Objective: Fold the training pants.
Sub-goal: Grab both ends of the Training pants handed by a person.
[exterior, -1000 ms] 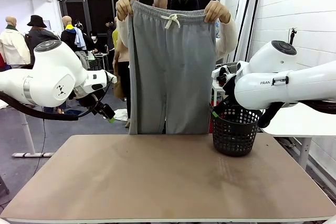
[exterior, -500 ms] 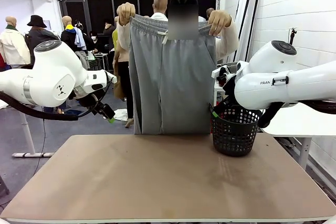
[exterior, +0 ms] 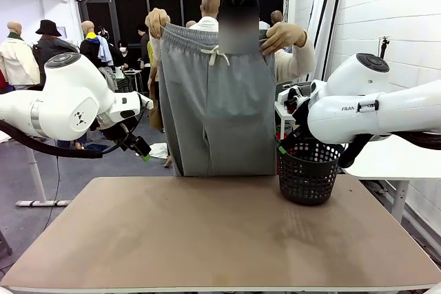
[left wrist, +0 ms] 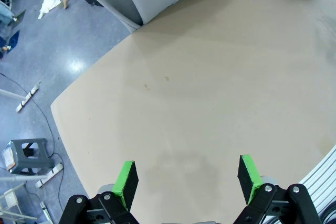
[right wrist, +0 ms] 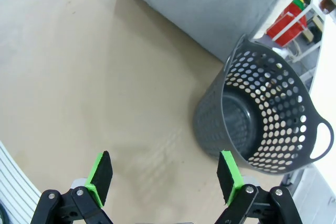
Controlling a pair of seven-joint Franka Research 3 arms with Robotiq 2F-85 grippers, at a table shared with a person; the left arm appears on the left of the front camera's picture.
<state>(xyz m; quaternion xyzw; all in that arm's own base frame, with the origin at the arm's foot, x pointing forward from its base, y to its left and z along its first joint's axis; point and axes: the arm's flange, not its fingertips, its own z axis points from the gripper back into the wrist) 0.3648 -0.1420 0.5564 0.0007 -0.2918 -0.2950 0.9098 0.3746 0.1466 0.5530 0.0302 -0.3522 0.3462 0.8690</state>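
Now the training pants hang lengthwise downward from the person's 2 hands at the far edge of the table, about equally near to the left gripper and the right gripper on either side, both with jaws wide open and empty.

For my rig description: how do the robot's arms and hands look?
The left arm and right arm are white, with rounded joints and grey caps. The right carries dark lettering; a black cable hangs under the left. The left hand and right hand are black, two-fingered, with green pads.
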